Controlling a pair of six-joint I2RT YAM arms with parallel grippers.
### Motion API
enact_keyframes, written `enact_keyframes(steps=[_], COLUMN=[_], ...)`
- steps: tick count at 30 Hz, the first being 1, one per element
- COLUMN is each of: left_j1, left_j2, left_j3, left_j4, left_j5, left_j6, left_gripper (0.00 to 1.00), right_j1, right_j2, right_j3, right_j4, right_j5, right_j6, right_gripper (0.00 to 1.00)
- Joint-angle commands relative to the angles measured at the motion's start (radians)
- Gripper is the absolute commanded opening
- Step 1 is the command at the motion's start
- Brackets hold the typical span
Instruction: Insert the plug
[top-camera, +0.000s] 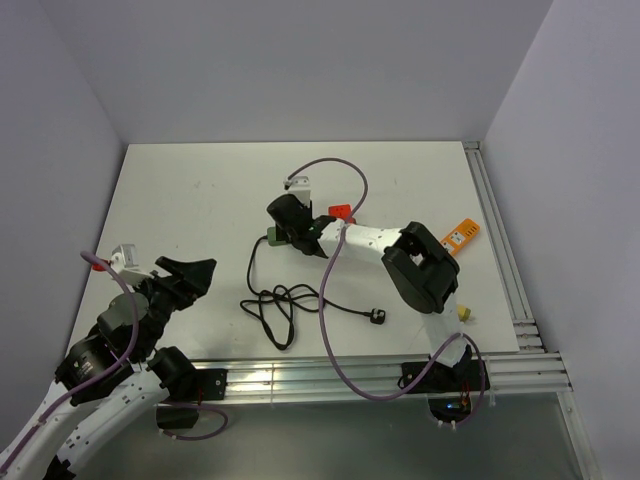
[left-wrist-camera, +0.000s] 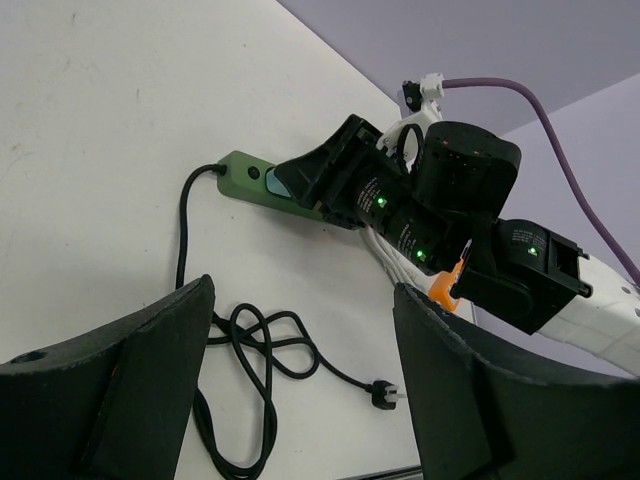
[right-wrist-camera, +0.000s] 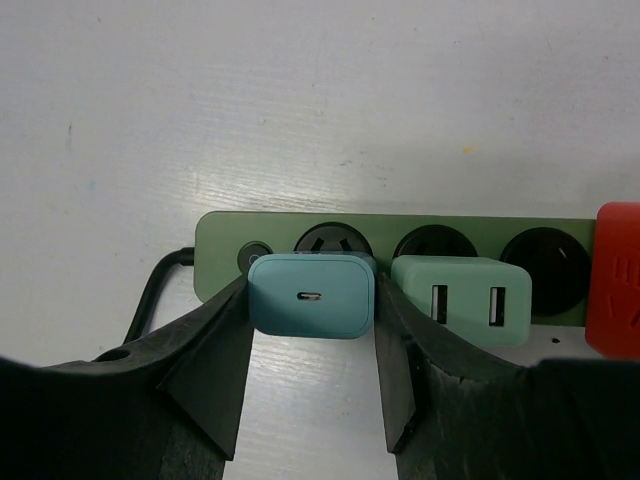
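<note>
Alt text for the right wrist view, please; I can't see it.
The right end effector grips a light-blue USB-C charger at the leftmost socket of a green power strip. A mint dual-USB charger sits alongside; a red object shows at right.

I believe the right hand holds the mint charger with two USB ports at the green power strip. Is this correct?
Not quite. The right hand holds the blue charger with one port at the green power strip; the mint charger sits beside it, outside the grip. The right wrist view shows this.
</note>
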Motion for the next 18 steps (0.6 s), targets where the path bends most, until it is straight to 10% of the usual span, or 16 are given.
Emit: enact_keyframes(steps=[1,11,18], left_j1=[0.001,0.001,0.001], left_j2=[0.008,0.026,0.028], left_j3=[0.018,0.036,0.031], left_j4=[0.02,0.0,0.004], left_j5=[0.02,0.003,0.002], left_j6=[-0.016,-0.024,-0.036], left_gripper=[0.77,0.78,0.79], right_j1=[-0.011,-0.004,-0.003], right_j2=[0.162,0.072,0.017], right_j3=[-0.153,-0.029,0.137], right_j4=[-0.225,-0.252,-0.334], right_j5=[-0.174,-0.054,0.036], right_j6=[0.118,0.034,-0.02], right_gripper=[0.0,0.01,0.33])
